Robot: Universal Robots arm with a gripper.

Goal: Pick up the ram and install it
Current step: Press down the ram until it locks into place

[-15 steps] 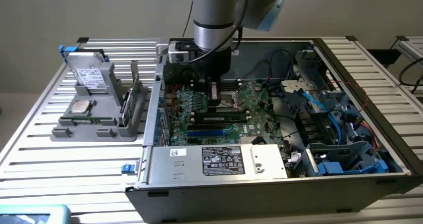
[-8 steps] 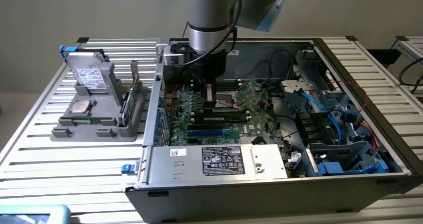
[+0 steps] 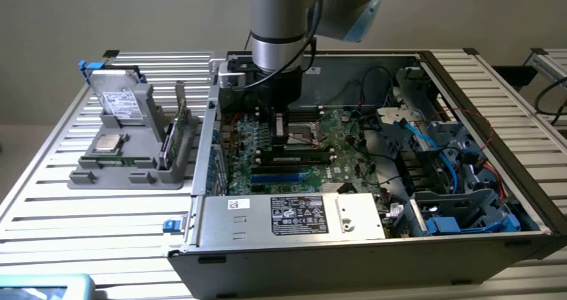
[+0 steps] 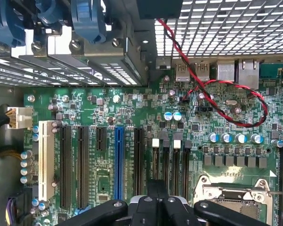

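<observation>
Slatted metal table, one open PC case on it. One ram lies along a memory slot on the green motherboard, just in front of the socket. One gripper hangs right over it, close or touching; it's shut, but can't tell if it's clamped or released. In the wrist view the gripper sits over the four memory slots. One red-black wire pair loops nearby. One gray holder with one upright green card sits at the exterior view's left.
</observation>
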